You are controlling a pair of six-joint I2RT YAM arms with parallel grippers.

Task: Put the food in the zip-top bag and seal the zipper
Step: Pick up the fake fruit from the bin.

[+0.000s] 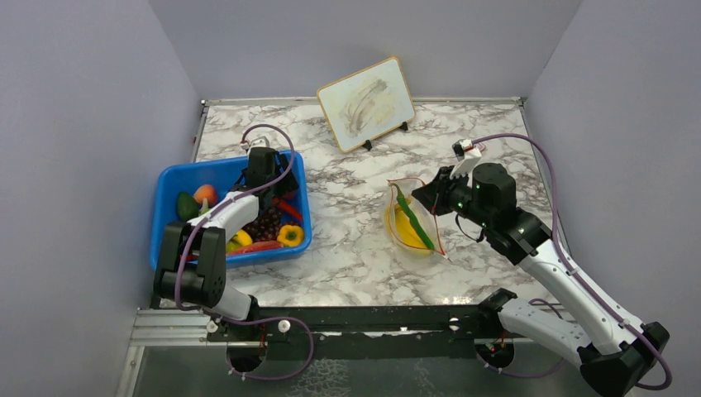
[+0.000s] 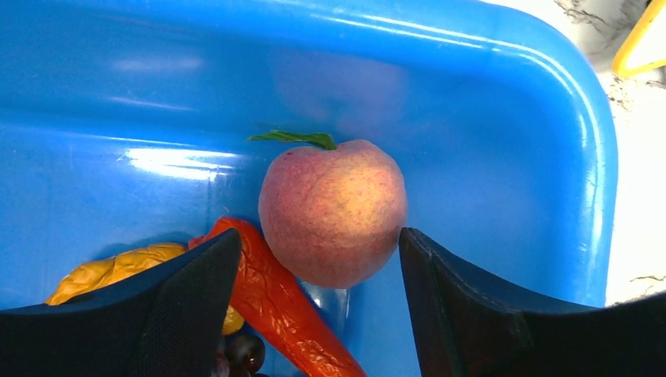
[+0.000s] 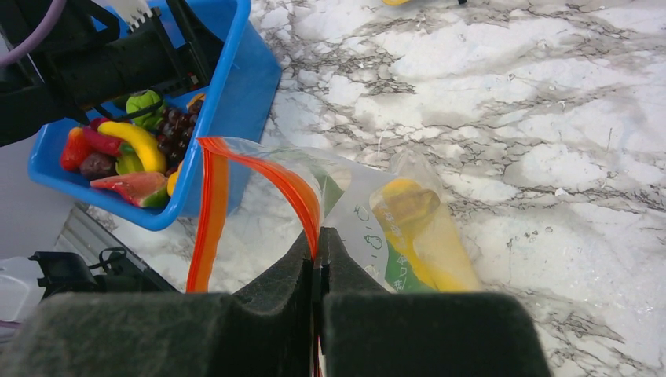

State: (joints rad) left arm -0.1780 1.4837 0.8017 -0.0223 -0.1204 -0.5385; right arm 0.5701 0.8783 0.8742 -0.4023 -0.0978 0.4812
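The clear zip-top bag [image 1: 411,222] lies mid-table with yellow and green food inside. It also shows in the right wrist view [image 3: 369,220], where a yellow piece [image 3: 416,228] is seen through it. My right gripper [image 1: 419,197] [image 3: 318,236] is shut on the orange-red zipper [image 3: 302,196], holding the mouth up and open. My left gripper [image 1: 266,178] [image 2: 318,236] is open inside the blue bin, its fingers either side of a peach [image 2: 333,210]. A long red-orange piece [image 2: 275,302] lies beside the peach. More food [image 1: 264,227] fills the bin.
The blue bin [image 1: 174,178] stands at the left of the marble table, its wall [image 2: 471,118] close behind the peach. A framed board [image 1: 366,103] leans on a stand at the back. Grey walls close in on three sides.
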